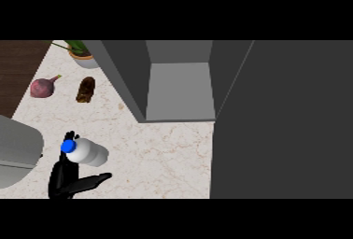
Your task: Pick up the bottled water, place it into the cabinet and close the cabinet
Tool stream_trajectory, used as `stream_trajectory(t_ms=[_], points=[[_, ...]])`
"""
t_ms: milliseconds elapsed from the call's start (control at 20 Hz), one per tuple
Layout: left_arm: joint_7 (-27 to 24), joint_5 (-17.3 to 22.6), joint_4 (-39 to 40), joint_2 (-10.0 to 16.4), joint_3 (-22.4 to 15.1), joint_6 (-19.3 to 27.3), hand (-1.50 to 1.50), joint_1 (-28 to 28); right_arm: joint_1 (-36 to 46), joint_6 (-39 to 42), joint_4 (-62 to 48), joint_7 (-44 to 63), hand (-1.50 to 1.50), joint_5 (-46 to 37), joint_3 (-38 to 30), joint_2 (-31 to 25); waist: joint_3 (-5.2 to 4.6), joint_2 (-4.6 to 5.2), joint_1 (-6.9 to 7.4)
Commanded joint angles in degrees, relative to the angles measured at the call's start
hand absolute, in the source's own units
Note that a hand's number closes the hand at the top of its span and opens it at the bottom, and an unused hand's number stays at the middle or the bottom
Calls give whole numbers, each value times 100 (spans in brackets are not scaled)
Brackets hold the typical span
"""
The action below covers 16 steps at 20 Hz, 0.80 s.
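Note:
The bottled water [89,153], white with a blue cap [67,146], is at the lower left of the marble counter [158,154], leaning with its cap to the left. My left hand [66,179] comes up from the lower edge right beside it. Its fingers [69,136] run straight up behind the cap, and the thumb [96,179] sticks out to the right below the bottle, apart from it. The hand is open. The grey cabinet [179,88] stands open at the top middle, its inside bare. Its dark door [283,121] is swung out and fills the right side. My right hand does not show.
A purple onion-like vegetable [44,87], a brown oblong item [85,89] and a potted plant [81,53] sit at the back left. A grey rounded shape [17,149] covers the left edge. Dark wood [17,70] borders the counter at the far left.

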State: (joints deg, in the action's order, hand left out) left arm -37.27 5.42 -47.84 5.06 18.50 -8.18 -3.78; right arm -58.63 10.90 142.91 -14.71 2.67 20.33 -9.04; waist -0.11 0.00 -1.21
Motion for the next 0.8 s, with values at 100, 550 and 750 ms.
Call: stream_trajectory(t_ms=[100,550,750], points=[[-718,113,869,-275,182,198,150,-589,-347,27,898,175,-150,254,-269,-203,0,-1,-23],[-1132,503,2085,182,510,-683,150,-1093,-329,-28,730,90,-150,139,-82,-149,-1,6,-8],[-1487,375,1981,-112,257,-786,150,-907,-167,-34,516,29,-150,194,-254,-144,6,-6,29]])
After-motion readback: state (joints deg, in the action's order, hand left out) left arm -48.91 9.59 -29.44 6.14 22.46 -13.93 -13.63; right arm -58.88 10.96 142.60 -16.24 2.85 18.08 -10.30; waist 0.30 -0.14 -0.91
